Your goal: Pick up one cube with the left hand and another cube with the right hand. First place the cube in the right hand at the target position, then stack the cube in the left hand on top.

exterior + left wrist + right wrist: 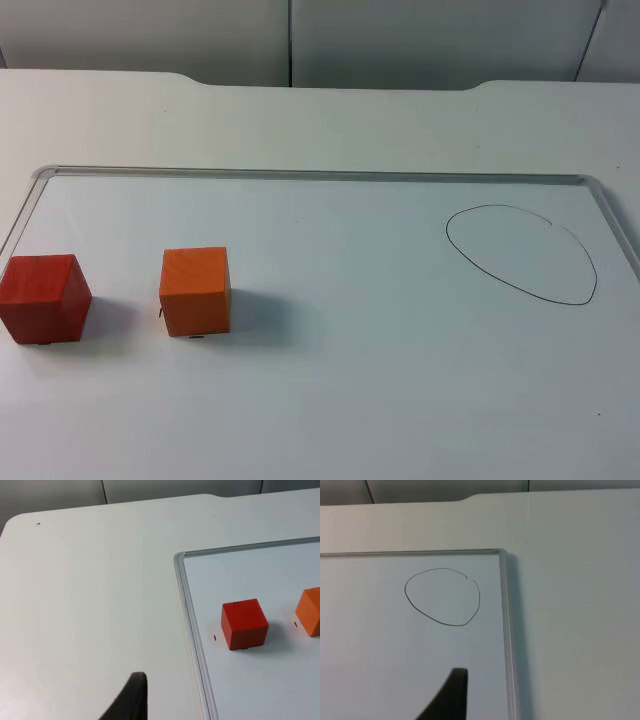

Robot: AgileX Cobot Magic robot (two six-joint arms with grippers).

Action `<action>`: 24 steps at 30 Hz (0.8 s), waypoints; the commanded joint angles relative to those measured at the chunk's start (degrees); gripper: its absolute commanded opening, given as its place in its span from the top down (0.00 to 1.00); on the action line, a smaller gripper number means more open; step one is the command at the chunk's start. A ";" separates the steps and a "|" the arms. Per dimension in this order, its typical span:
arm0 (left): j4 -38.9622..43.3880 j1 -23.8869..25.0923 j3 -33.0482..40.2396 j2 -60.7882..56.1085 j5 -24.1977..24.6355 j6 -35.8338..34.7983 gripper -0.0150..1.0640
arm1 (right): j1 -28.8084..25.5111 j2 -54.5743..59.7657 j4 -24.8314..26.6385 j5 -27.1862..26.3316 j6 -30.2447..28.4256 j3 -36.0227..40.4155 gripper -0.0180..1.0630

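A red cube (42, 297) is sitting upright on a whiteboard (400, 400), hard by the board's left edge. An orange cube (196, 290) is standing just beside it, toward the board's middle, the two apart with a bare strip of board showing between them. Neither cube is being held or touched by anything.

A hand-drawn black outline (522, 252), roughly oval, is lying near the whiteboard's far right corner, well apart from both cubes, and nothing is resting inside it.

The whiteboard, with its thin metal frame, is lying flat on the white bench (320, 120), which is running back to the grey partition wall (300, 40).

The left pincer (131, 697) is waiting over the bare bench just outside the whiteboard's left edge, with the red cube (244, 624) and part of the orange cube (310, 611) lying ahead of it. The right pincer (451, 695) is hanging above the whiteboard (380, 670) near its right edge, short of the drawn outline (442, 596). Only one dark fingertip of each is visible, so I cannot tell how wide either is standing; nothing is seen in their grasp.
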 commanded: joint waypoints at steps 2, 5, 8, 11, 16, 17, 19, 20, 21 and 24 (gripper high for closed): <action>-0.20 0.05 0.39 -0.20 -0.35 0.00 0.01 | 0.06 -0.19 -0.39 -0.66 -0.60 -0.54 0.02; -0.20 0.05 0.39 -0.20 -0.35 0.00 0.01 | 0.06 -0.19 -0.39 -1.04 -0.99 -2.00 0.02; -0.20 0.05 0.39 -0.20 -0.35 0.00 0.01 | 0.06 2.67 -0.39 -1.80 -0.99 -3.63 0.02; -0.20 0.05 0.39 -0.20 -0.35 0.00 0.01 | 0.06 10.98 1.41 -4.08 -2.53 -7.65 0.02; 1.01 0.05 0.39 -0.20 -0.45 0.00 0.01 | 0.06 23.46 6.25 -8.47 -5.92 -13.88 0.02; 1.51 0.05 0.39 -0.20 -0.45 0.00 0.01 | 0.06 26.91 7.83 -8.85 -7.57 -15.80 0.02; 1.51 0.05 0.39 -0.20 -0.45 0.00 0.01 | 0.06 29.80 9.46 -9.40 -9.11 -17.79 0.02; 1.51 0.05 0.39 -0.20 -0.45 0.00 0.01 | 0.06 33.26 11.14 -9.94 -11.11 -19.46 0.02; 1.35 0.05 0.39 -0.20 -0.49 0.00 0.01 | 0.06 36.73 12.89 -10.27 -13.64 -21.53 0.03; 0.63 0.05 0.39 -0.20 -0.49 0.00 0.01 | 0.06 43.17 17.81 -10.55 -19.24 -26.08 0.05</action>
